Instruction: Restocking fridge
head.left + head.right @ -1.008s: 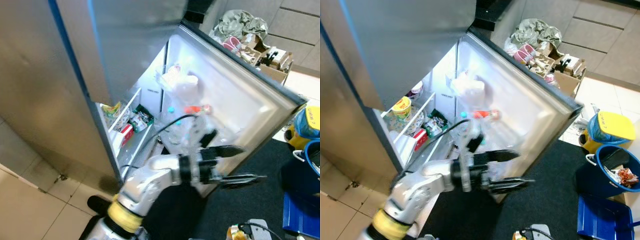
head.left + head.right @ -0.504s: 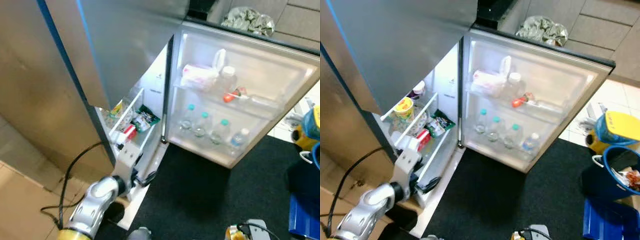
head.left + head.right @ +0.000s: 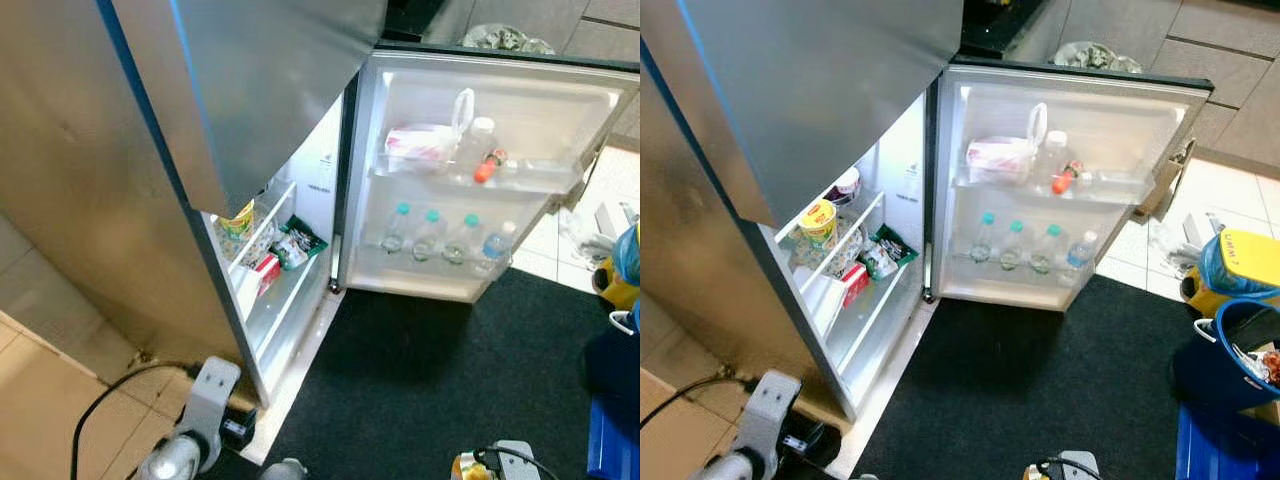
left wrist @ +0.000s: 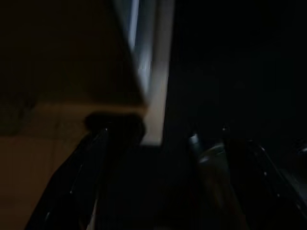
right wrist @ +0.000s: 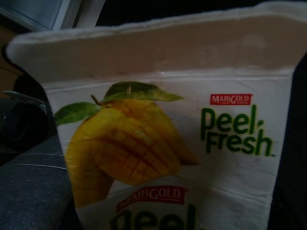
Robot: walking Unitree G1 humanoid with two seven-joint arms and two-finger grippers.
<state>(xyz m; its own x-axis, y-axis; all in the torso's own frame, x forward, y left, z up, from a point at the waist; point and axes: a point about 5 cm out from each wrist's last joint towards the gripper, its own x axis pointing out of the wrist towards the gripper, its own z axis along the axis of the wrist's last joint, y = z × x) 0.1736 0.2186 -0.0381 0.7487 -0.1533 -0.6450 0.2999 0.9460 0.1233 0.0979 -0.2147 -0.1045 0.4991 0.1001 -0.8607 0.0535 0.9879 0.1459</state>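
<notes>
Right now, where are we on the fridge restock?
Done: the fridge door stands wide open, its lower shelf holding a row of water bottles and the inner shelves already partly stocked.
In hand: a Peel Fresh mango juice carton sits right in front of the right wrist camera, apparently held; it is not in the fridge yet.
Left: place the carton. The left arm hangs low by the fridge base.

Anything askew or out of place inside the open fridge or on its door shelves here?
One thing: on the upper shelf of the fridge door, a small bottle with an orange cap lies tilted on its side, while the four water bottles on the shelf below stand upright.
</notes>
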